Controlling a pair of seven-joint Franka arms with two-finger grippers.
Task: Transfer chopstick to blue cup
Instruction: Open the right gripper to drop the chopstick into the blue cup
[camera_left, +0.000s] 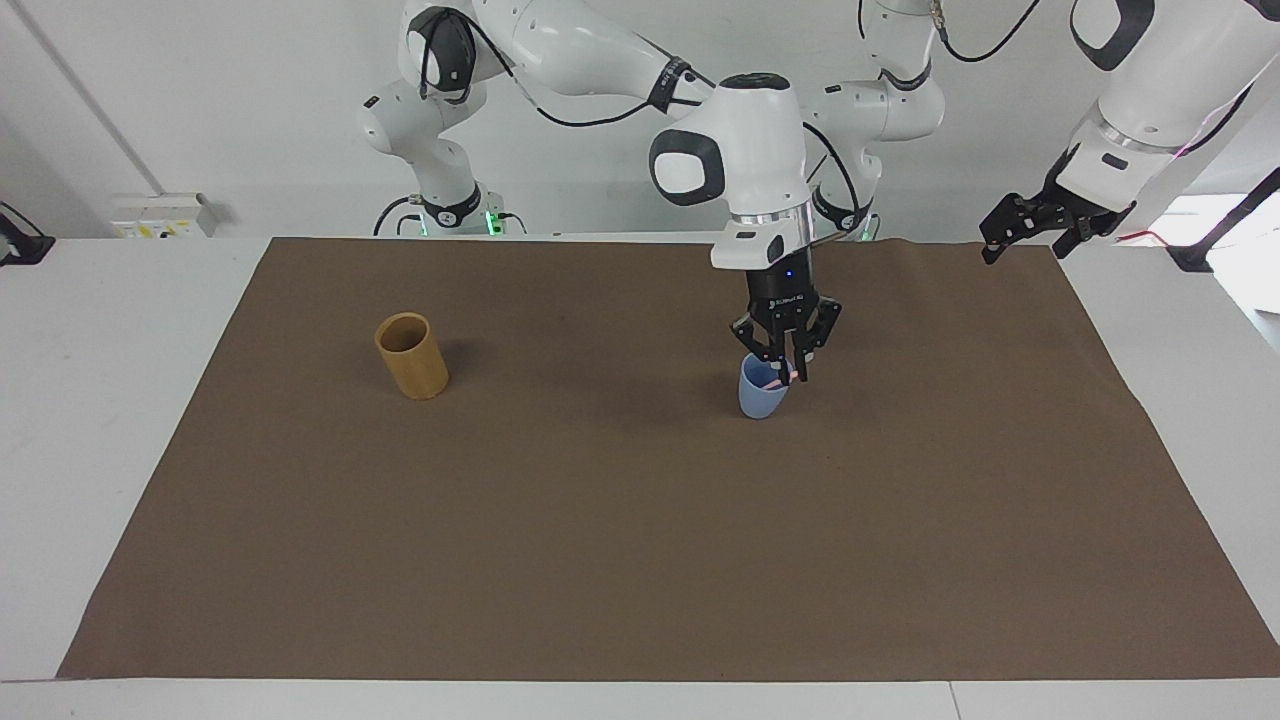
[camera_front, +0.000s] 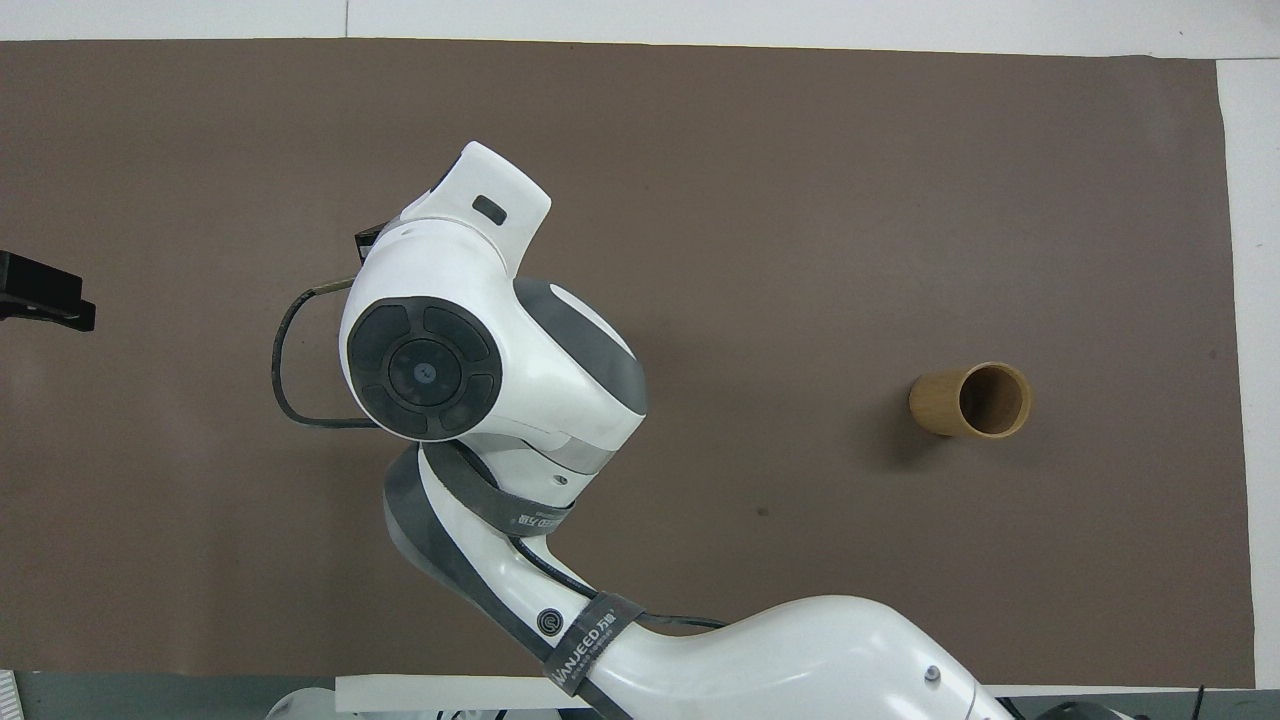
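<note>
**Matt surfaces, glossy arms**

The brown mat (camera_left: 600, 520) looks like matt paper or felt, faintly rough. The blue cup (camera_left: 760, 400) seems smooth matt plastic. The tan cup (camera_left: 412, 358) looks like bamboo, satin-finished. The arm shells (camera_front: 500, 340) are glossy white plastic.
</note>
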